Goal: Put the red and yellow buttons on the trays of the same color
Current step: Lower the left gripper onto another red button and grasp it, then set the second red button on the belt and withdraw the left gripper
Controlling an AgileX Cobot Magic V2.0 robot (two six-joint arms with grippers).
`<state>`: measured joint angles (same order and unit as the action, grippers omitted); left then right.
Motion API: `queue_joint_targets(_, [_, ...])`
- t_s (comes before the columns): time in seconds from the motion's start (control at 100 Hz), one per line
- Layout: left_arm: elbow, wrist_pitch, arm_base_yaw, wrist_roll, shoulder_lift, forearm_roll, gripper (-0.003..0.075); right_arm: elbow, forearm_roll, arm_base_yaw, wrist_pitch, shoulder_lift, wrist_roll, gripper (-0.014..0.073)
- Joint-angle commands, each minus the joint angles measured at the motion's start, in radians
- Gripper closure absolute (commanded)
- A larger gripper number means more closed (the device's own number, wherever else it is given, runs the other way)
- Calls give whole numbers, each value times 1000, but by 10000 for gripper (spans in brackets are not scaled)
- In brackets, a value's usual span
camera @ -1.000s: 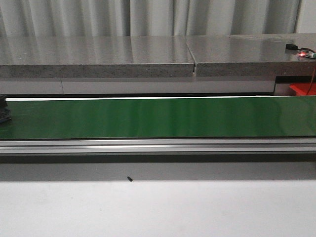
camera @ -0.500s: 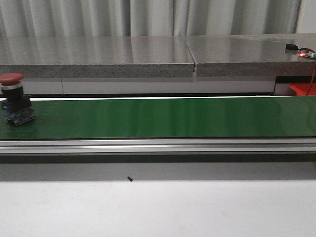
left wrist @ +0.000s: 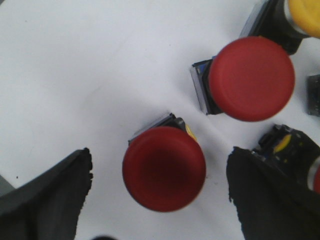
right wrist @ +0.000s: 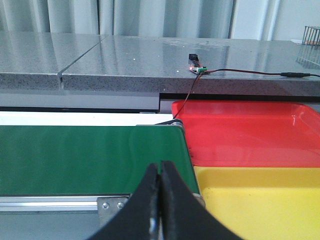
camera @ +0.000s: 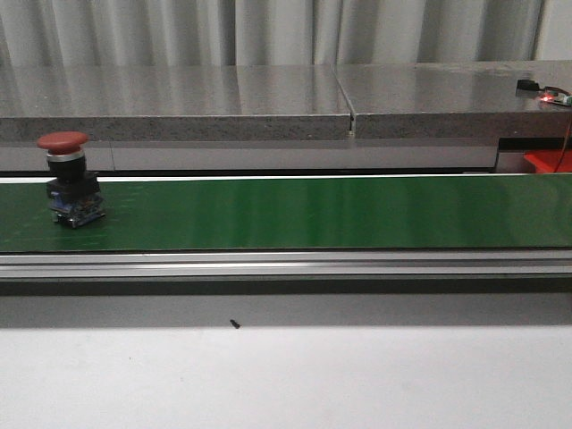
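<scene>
Light: even, soft indoor brightness across all three views.
Glare: pale sheen streaks the green belt [camera: 313, 213] and grey stone bench [camera: 268, 94].
Focus: left claw [left wrist: 160, 200] fingers blur darkly; red button [left wrist: 164, 167] soft-edged.
Shadows: faint, short.

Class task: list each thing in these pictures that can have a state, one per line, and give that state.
Red button on the belt: upright, cap up, near the belt's left end.
Green belt: carries that one button only.
Red tray: empty.
Yellow tray: empty where visible.
Left gripper: jaws open, either side of a red button.
Right gripper: jaws shut, holding nothing.
</scene>
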<state>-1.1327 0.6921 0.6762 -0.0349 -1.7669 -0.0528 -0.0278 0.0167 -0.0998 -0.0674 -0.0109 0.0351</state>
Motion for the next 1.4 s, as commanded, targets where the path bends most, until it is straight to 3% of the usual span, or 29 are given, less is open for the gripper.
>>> queue_joint_targets(0.0, [-23,-52,2,-1,30,-1,206,16,12,-3,78,-14,1,661])
queue_joint_targets(0.22, [-23,-74,2,-1,25,-1,466,16,12,-3,78,-14,1,661])
queue_joint_targets(0.3, [-23,-76,2,-1,25,-1,519,16,12,-3,78,-14,1,661])
queue_joint_targets(0.45, [-12,-40,-2,-1,72,-13,522,16,12,-3,78,-14,1,661])
queue_joint_targets(0.67, [43,-40,-27,-1,300,-16,522,16,12,-3,78,-14,1,661])
queue_joint_targets(0.88, [27,-27,-146,1,440,-50,522,16,12,-3,78,-14,1,661])
queue_joint_targets(1.1, [-7,-20,-298,1,447,-50,522,16,12,-3,78,-14,1,661])
queue_joint_targets(1.39, [-51,14,-402,9,339,-50,522,16,12,-3,78,-14,1,661])
